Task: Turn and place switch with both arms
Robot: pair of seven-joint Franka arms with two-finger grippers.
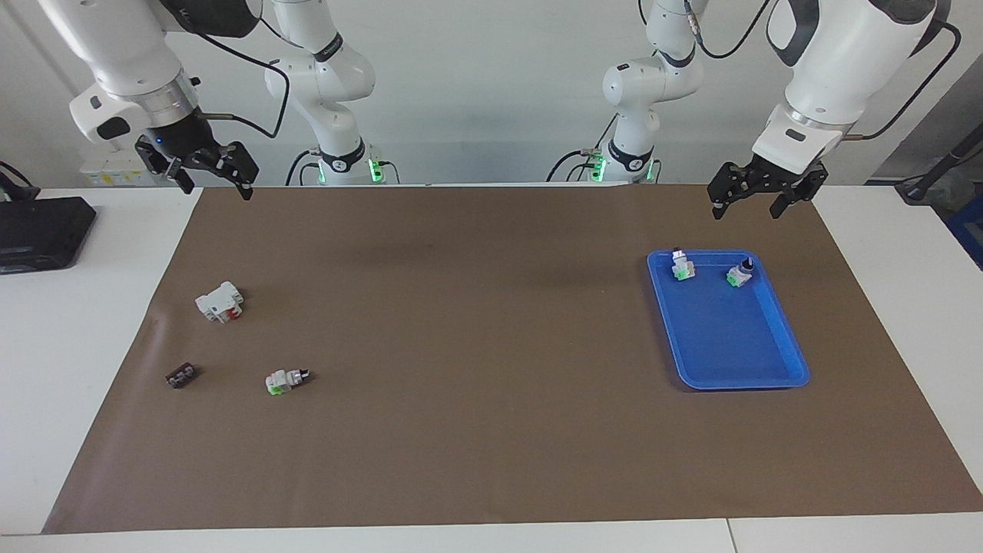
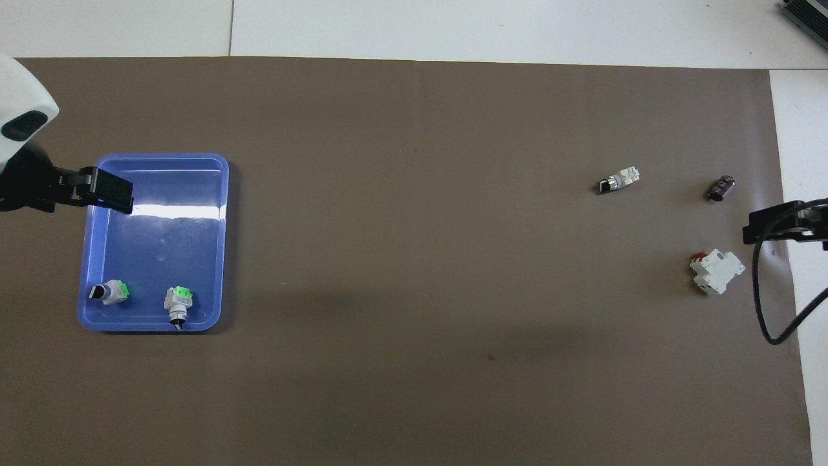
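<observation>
Switch (image 1: 287,379) lies alone on the table's brown mat (image 1: 461,346), black ribbed block (image 1: 181,375) and white block (image 1: 220,301) nearby. Both end effectors, left (image 1: 756,198) and right (image 1: 207,175), hang open, empty. Blue tray (image 1: 776,338) holds two similar switches.

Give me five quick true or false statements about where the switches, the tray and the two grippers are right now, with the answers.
1. Two switches lie in the blue tray. True.
2. The lone switch on the mat is gripped by the right gripper. False: it lies free, and that gripper is up in the air, open.
3. The white block lies nearer to the robots than the lone switch. True.
4. The left gripper holds a switch. False: it is open and holds nothing.
5. The small black block is in the tray. False: it lies on the mat, beside the lone switch.
</observation>
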